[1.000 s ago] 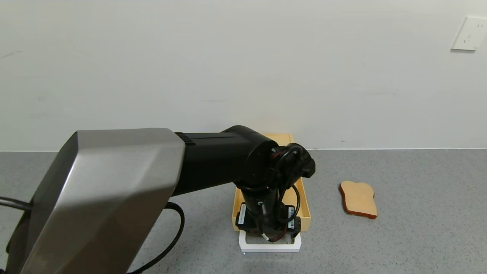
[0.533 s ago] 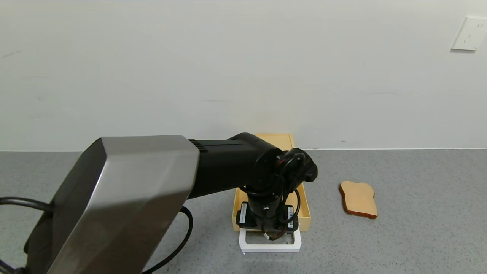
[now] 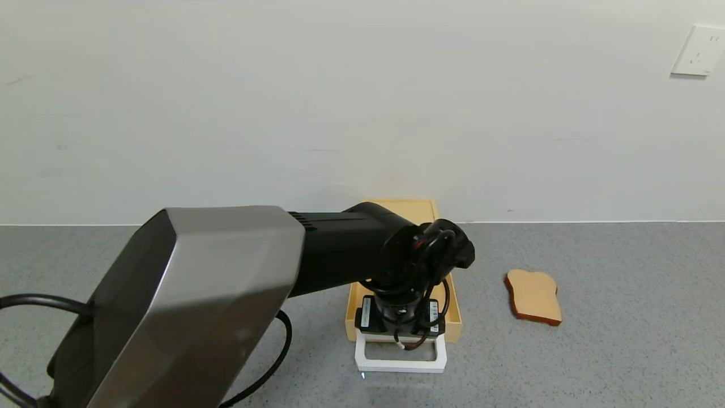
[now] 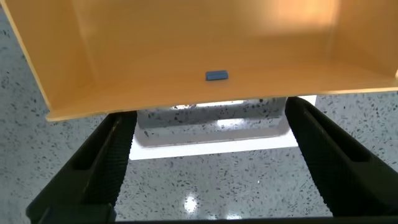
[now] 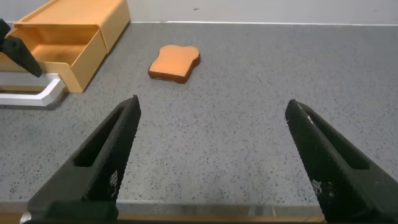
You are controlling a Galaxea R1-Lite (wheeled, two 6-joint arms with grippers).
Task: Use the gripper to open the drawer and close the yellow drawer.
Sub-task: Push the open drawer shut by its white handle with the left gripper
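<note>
The yellow drawer is sitting pulled out of its flat yellow box, which is resting against the wall at about 12 o'clock on the grey table. The inside of the drawer is showing only a small blue mark on its floor. The drawer's white loop handle is sticking out toward 6 o'clock.

The left gripper is hanging right over the front edge of the drawer, just above the handle. In the left wrist view its two black fingers are spread wide apart, one on each side of the handle, and pinching nothing.

A tan slice of toast is lying flat on the table at about 3 o'clock from the drawer, apart from it.

The right gripper is waiting over the bare table, well away from the drawer, with its fingers wide apart and holding nothing.
</note>
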